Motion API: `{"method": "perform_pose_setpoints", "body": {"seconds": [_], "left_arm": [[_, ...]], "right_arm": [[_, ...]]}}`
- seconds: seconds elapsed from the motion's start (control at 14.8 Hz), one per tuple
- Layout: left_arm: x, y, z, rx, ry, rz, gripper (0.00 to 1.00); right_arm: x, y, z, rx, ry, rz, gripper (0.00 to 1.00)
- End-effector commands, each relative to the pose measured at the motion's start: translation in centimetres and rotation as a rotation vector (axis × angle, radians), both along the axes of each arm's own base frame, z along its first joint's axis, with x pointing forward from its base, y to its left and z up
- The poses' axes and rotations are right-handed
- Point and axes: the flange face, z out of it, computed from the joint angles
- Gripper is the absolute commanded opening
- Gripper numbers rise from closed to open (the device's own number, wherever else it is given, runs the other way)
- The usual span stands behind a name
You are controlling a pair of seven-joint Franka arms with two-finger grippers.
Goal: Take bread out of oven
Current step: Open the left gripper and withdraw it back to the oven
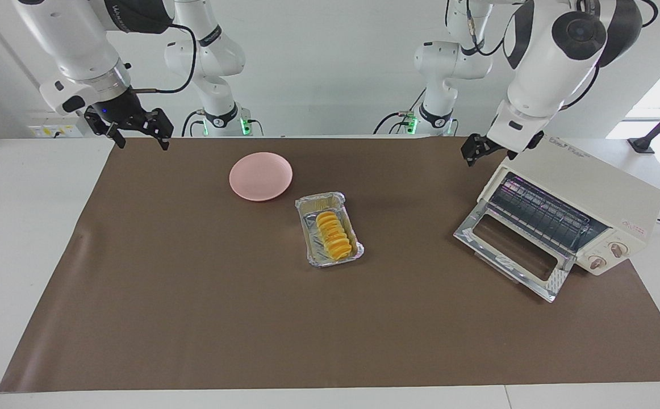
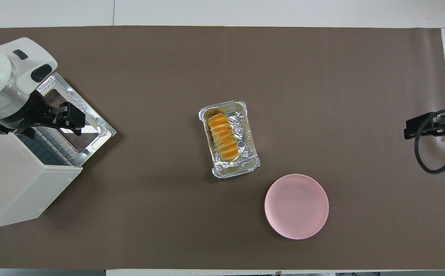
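Both grippers up at the robots' end: right gripper (image 1: 136, 132) waiting over the table edge, fingers spread, empty; left gripper (image 1: 476, 149) over the top corner of the oven (image 1: 591, 196), holding nothing, opening hard to read; pink plate (image 1: 260, 175) bare; next out, bread (image 1: 333, 235) lying in the foil tray (image 1: 314, 204) on the brown mat (image 1: 193, 295), well apart from the oven; oven door (image 1: 512, 250) down, rack bare; task apparently not done yet; next, probably the right gripper grasping the bread, for the plate
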Motion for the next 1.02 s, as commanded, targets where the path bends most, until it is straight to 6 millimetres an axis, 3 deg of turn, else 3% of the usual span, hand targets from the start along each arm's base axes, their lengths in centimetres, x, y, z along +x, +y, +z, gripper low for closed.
{"method": "perform_pose_setpoints", "body": {"seconds": [0.0, 0.07, 0.2, 0.34, 0.54, 0.74, 0.95], "left_arm": [[-4.4, 0.1, -0.5, -0.021, 0.023, -0.026, 1.00], [-4.2, 0.1, -0.6, -0.047, 0.020, -0.018, 1.00], [-3.5, 2.0, -0.4, -0.071, 0.007, 0.015, 1.00], [-3.2, 3.0, 0.0, -0.099, 0.011, -0.107, 1.00], [-1.7, 3.7, -0.4, -0.093, 0.002, -0.114, 1.00], [-1.3, 4.4, -0.7, -0.096, -0.004, -0.112, 1.00], [-1.3, 4.5, -1.2, -0.101, 0.013, -0.142, 1.00]], "right_arm": [[-0.4, -0.4, 0.2, -0.013, 0.004, 0.025, 1.00], [-0.4, -0.3, 0.2, -0.013, 0.004, 0.027, 1.00], [-0.4, -0.4, 0.2, -0.013, 0.004, 0.025, 1.00], [-0.4, -0.4, 0.2, -0.013, 0.004, 0.025, 1.00], [-0.4, -0.4, 0.2, -0.013, 0.004, 0.025, 1.00], [-0.5, -2.8, 0.2, -0.012, 0.005, -0.018, 1.00], [-0.5, -1.4, -0.5, 0.004, -0.001, 0.099, 1.00]]}}
